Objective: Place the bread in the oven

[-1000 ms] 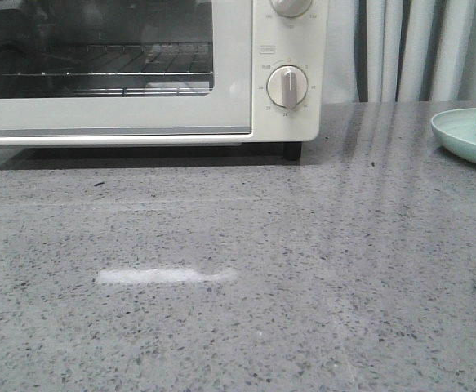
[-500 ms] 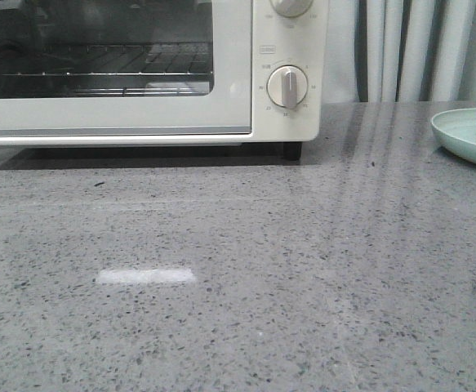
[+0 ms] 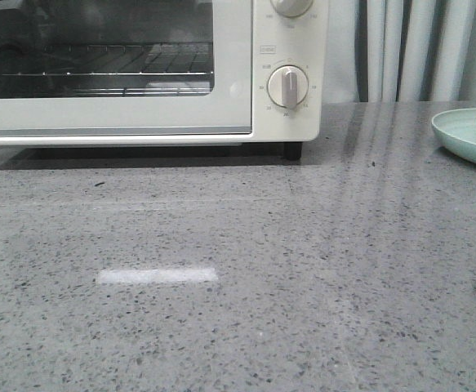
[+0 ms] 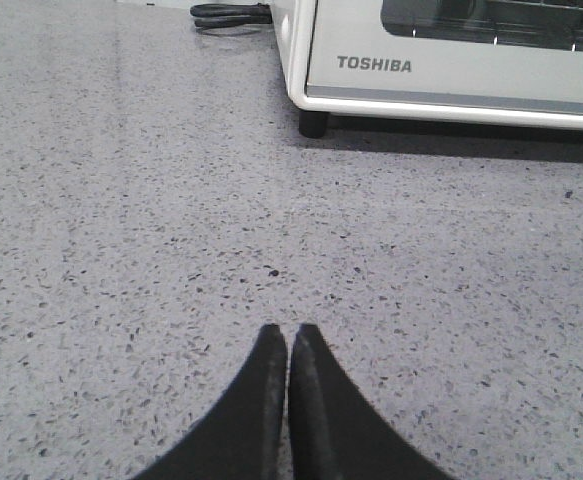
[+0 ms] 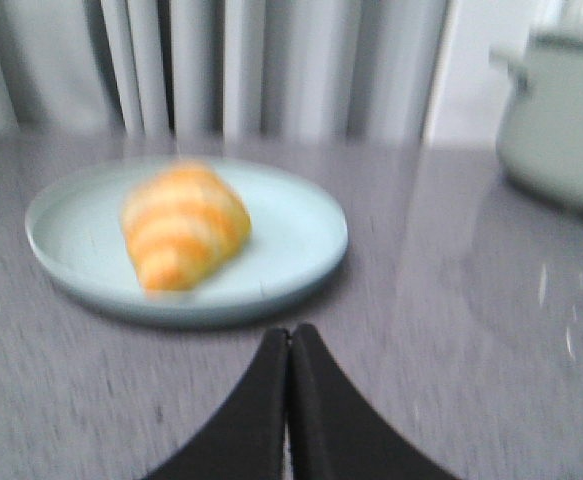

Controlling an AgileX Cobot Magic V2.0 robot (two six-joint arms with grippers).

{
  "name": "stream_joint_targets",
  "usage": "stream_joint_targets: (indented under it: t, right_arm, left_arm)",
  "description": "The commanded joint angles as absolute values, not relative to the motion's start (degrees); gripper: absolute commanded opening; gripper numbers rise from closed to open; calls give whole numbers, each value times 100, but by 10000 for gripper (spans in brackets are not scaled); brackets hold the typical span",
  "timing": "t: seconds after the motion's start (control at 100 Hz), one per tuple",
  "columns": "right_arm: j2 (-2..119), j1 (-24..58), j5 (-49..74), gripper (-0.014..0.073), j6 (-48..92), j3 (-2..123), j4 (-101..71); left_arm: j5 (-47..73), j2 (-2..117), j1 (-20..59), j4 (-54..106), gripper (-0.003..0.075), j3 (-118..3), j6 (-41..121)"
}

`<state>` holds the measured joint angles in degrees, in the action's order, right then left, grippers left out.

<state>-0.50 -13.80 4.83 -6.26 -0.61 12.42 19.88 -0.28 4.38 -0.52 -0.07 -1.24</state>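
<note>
A grey speckled counter (image 3: 246, 294) is seen filling most of the front frame. A cream Toshiba toaster oven (image 3: 140, 122), door shut, is set at upper left. At the far right edge a pale green plate (image 3: 458, 135) is cut off, the striped croissant-like bread (image 5: 183, 225) lying on it. Both the left fingers (image 4: 288, 345) and right fingers (image 5: 289, 345) are pressed together, nothing gripped.

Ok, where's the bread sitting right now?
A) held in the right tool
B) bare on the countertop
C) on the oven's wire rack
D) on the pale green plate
D: the right wrist view shows the bread lying on the plate, with the right tool shut and empty short of it.
</note>
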Motion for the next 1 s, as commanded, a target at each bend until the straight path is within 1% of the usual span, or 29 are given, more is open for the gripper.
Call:
stream_joint_targets:
  t: [0.0,0.07,0.1,0.15,0.22,0.25,0.41,0.56,0.66,0.71,0.74,0.84,0.89,0.99]
  right_arm:
    - [-166,-1370,-752,-50,-637,-133,1271]
    - [-166,-1370,-1251,-50,-752,-133,1211]
    - [-166,-1370,-1460,-50,-931,-133,1085]
    - [-166,-1370,-1715,-50,-1735,-133,651]
    - [-166,-1370,-1801,-50,-2741,-133,72]
    - [-166,-1370,-1735,-50,-2936,-133,-32]
    - [-166,-1370,-831,-50,-3006,-125,-169]
    - [-166,-1370,-931,-50,-3006,-78,-482]
    - [-166,-1370,-792,-50,-3006,250,-461]
    - [-111,-1370,-510,-50,-3006,570,-237]
    - [-52,-1370,-274,-50,-3006,796,58]
    - [374,-1188,471,-50,-3006,1692,1256]
    - [719,-926,603,-50,-2993,2034,1670]
    - [1448,-311,866,-50,-2993,2658,2387]
  left_arm:
    - [1599,-188,427,0,-21,134,-183]
    - [1140,-188,427,525,-21,134,-246]
    - [898,-188,427,1073,-21,134,-246]
    - [476,-188,427,1888,-21,134,-234]
    - [-56,-188,418,2297,-21,134,-232]
    - [-276,-188,418,2496,-21,134,-232]
    - [-1113,-188,418,3166,-21,134,-232]
    - [-1300,-188,418,3332,-21,113,-303]
    - [-1663,-188,418,3966,-21,27,-428]
    - [-1548,-177,429,3893,-21,-193,-428]
    - [-1266,-137,460,3690,-21,-391,-417]
    - [498,368,674,2202,-21,-1406,-369]
    - [1028,867,856,1481,-21,-2006,-366]
    - [1187,1863,1200,869,-21,-2901,-101]
